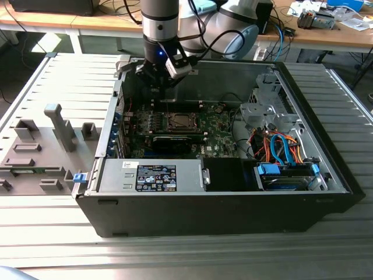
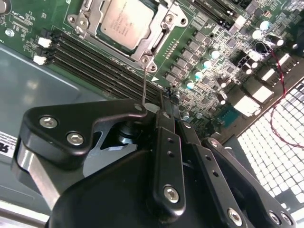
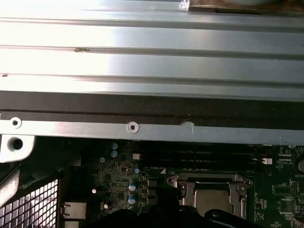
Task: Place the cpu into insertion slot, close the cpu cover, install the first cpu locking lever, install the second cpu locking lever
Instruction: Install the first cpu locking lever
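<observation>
The cpu (image 2: 124, 21) (image 3: 213, 199) lies flat in the insertion slot (image 1: 168, 122) on the green board, silver top up. The cpu cover (image 2: 154, 38) is down around it as a silvery frame. A thin metal locking lever (image 2: 144, 80) rises from the socket's corner toward my gripper (image 2: 164, 97). In the second wrist view the black fingers (image 2: 167, 142) look closed together, and the lever's end is just beside them; contact cannot be told. In the exterior view my gripper (image 1: 158, 81) hangs over the back of the board, above and behind the cpu (image 1: 178, 121).
Long dark memory slots (image 2: 95, 61) run beside the socket. A black expansion card (image 1: 175, 142) lies in front of it, then the power supply (image 1: 151, 175). A drive cage with blue cables (image 1: 285, 151) fills the exterior view's right. The case wall (image 3: 142, 71) stands close behind.
</observation>
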Available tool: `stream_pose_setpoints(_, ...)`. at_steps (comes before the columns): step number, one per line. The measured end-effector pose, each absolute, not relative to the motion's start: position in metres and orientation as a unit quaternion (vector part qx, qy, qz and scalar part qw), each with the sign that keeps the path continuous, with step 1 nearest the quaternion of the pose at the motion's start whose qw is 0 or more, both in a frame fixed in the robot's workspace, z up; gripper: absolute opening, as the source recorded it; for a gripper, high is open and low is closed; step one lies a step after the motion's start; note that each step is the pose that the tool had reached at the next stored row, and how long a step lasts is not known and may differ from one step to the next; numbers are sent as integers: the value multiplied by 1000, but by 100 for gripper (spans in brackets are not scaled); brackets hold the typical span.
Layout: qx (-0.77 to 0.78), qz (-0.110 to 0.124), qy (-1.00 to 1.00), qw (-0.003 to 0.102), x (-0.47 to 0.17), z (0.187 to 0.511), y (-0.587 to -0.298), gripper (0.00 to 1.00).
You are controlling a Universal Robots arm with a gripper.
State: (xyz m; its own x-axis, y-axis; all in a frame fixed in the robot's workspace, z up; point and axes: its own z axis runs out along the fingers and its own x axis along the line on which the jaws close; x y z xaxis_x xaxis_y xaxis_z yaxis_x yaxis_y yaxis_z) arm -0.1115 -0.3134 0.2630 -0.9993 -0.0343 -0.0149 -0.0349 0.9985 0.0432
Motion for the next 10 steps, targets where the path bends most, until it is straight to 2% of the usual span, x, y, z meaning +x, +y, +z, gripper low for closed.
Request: stream_pose_setpoints(10, -17, 22, 1000, 7, -105, 263, -313, 11)
